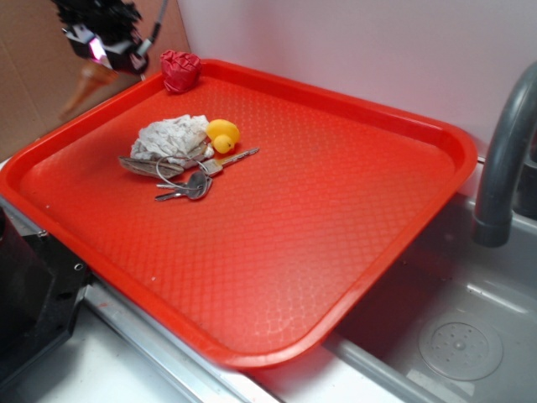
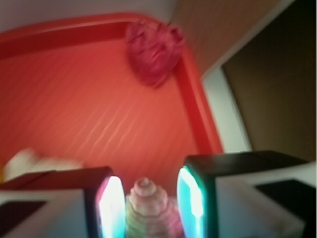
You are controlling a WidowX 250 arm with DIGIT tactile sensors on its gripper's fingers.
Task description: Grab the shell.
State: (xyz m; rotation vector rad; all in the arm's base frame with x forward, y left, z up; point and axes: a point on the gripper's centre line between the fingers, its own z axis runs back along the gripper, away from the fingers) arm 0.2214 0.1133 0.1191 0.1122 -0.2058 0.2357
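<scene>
Above the far left corner of the red tray [image 1: 352, 109], my gripper [image 1: 105, 46] hangs clear of the surface with the shell [image 2: 148, 210] clamped between its two fingers [image 2: 111, 203], the wrist view showing the ridged spiral seated in the gap with a pad close on either side. From outside, the shell's [image 1: 86, 82] tapering end points down and to the left beneath the gripper, its long axis slanted over the tray's rim. A crumpled red heart-shaped lump [image 1: 179, 70] sits in the corner just beside me; the whitish cloth [image 1: 172, 138], yellow duck [image 1: 223, 133] and keys [image 1: 197, 178] lie well apart toward the tray's middle. I judge the grab made; open room lies upward, and the rim below and the cardboard wall close beside are the edges to mind.
</scene>
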